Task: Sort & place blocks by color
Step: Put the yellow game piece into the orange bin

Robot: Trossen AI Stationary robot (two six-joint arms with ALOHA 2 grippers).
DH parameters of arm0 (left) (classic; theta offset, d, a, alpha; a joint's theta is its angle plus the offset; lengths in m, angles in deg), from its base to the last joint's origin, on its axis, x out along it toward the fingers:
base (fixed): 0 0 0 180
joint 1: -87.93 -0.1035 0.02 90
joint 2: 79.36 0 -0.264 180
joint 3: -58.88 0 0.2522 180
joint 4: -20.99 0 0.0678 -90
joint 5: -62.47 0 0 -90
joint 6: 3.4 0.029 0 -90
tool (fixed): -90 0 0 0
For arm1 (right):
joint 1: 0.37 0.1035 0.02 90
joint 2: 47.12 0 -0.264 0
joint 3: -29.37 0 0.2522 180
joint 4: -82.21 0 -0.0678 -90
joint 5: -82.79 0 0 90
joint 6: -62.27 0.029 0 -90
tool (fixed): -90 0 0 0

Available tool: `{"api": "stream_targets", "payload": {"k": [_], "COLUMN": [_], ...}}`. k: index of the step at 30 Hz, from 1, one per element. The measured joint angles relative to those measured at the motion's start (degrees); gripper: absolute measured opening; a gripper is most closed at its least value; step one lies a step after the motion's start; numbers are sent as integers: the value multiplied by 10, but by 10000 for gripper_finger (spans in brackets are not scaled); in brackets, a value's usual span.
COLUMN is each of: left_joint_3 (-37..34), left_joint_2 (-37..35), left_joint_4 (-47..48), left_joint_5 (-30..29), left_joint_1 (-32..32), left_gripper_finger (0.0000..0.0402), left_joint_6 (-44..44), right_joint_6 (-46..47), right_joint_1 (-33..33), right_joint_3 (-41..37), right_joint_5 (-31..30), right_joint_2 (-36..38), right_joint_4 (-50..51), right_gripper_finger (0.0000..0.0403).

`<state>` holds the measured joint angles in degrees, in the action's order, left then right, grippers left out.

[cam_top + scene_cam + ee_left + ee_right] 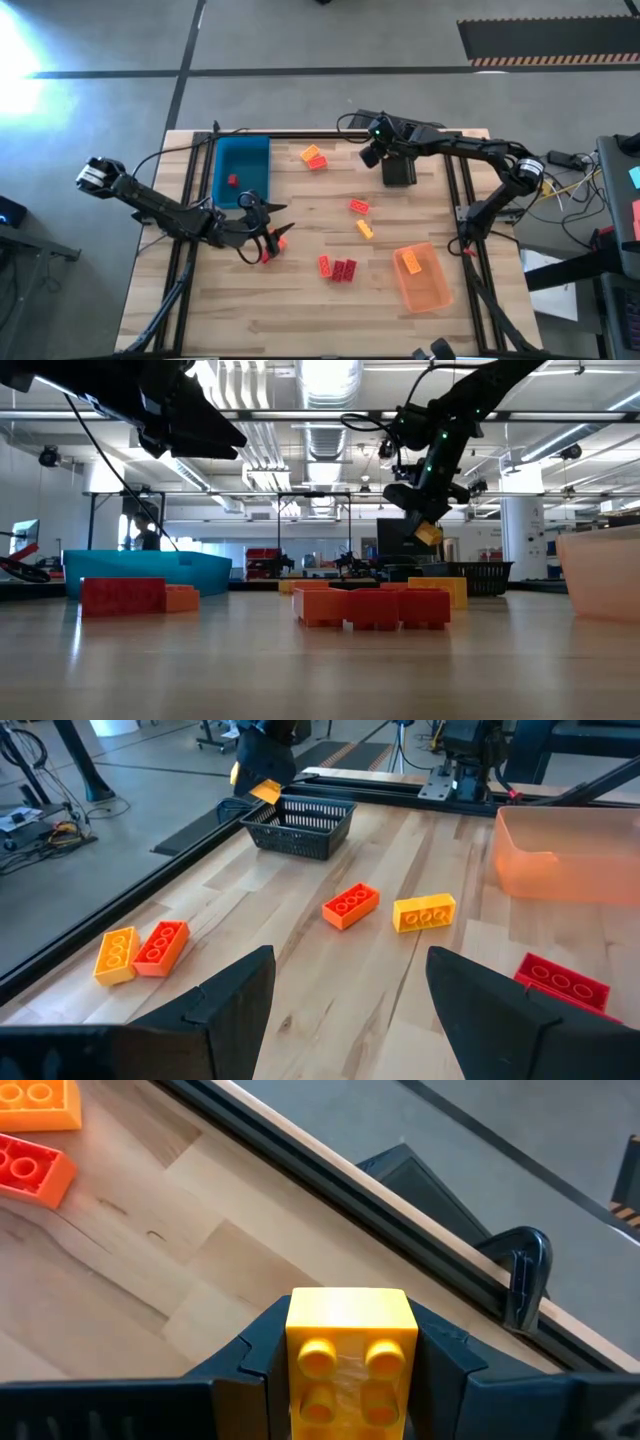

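Note:
My right gripper [369, 156] hangs high over the table's far edge, just left of the black basket [400, 170], shut on a yellow block [350, 1345]. My left gripper [280, 222] is open and raised above the table, by the near right corner of the blue tray [243, 160], which holds one red block [232, 181]. A red and orange pair [272, 250] lies on the table beside it. Loose blocks lie flat: an orange and red pair [313, 157], a red one [359, 206], a yellow one [365, 229], and red ones [340, 268]. One orange block [410, 263] sits in the orange tray [432, 292]. My right gripper pinches the yellow block between its two fingers, one on each long side [292, 1342]. Its studded face [345, 1375] is turned toward the wrist camera. The block is lifted well clear of the table, seen in the low view as the yellow block [429, 534] under the fingers.
The black basket [300, 825] stands at the far edge, right of my right gripper. The orange tray [565, 855] sits near the table's right side. Dark rails [190, 215] run along the left and right edges. A dark rail runs along the near edge.

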<state>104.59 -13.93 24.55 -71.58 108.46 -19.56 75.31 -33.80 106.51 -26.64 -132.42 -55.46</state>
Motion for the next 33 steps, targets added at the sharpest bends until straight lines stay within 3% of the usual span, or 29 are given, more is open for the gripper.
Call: {"api": "stream_targets", "payload": {"k": [14,23,29,33], "left_joint_3": [0,0,0,0], "left_joint_2": [0,0,0,0], "left_joint_4": [1,0,0,-2], "left_joint_5": [0,-3,-23,-25], "left_joint_1": [-2,-3,-3,-3], "left_gripper_finger": [245,244,244,244], "left_joint_6": [0,0,1,0], "right_joint_6": [1,53,66,69], "right_joint_1": [-3,-16,-15,-15], "right_joint_3": [-5,-52,-71,-73], "right_joint_5": [-1,-38,-48,-50], "right_joint_2": [0,-1,-1,-1], "right_joint_4": [-4,4,3,3], "right_gripper_finger": [126,126,149,135]}}
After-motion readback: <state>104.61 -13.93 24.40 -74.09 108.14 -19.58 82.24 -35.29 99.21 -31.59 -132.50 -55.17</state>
